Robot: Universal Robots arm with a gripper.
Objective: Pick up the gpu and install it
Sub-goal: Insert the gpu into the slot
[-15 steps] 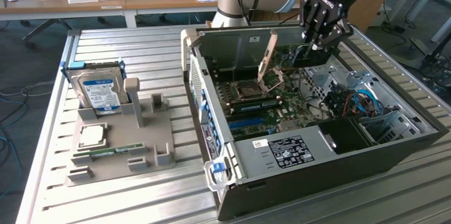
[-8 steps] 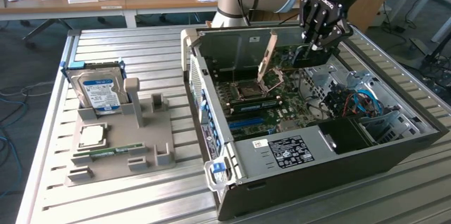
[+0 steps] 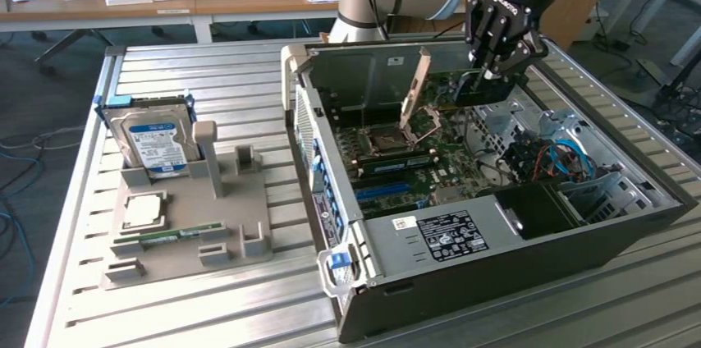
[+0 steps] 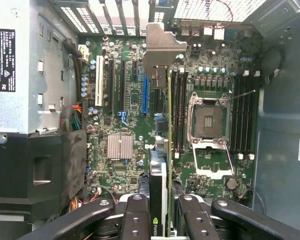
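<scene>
Gripper [image 3: 488,75], jaws tight around the gpu [image 4: 158,180], card edge-on above the motherboard [image 4: 202,172] inside the open computer case [image 3: 493,276].

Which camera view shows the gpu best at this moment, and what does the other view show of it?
The wrist view: the gpu runs edge-on from the gripper to its silver bracket, above the motherboard. The exterior view shows most of it, under and to the left of the gripper, over the open computer case.

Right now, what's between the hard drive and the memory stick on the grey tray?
A square silver chip lies flat there, as the exterior view shows.
</scene>
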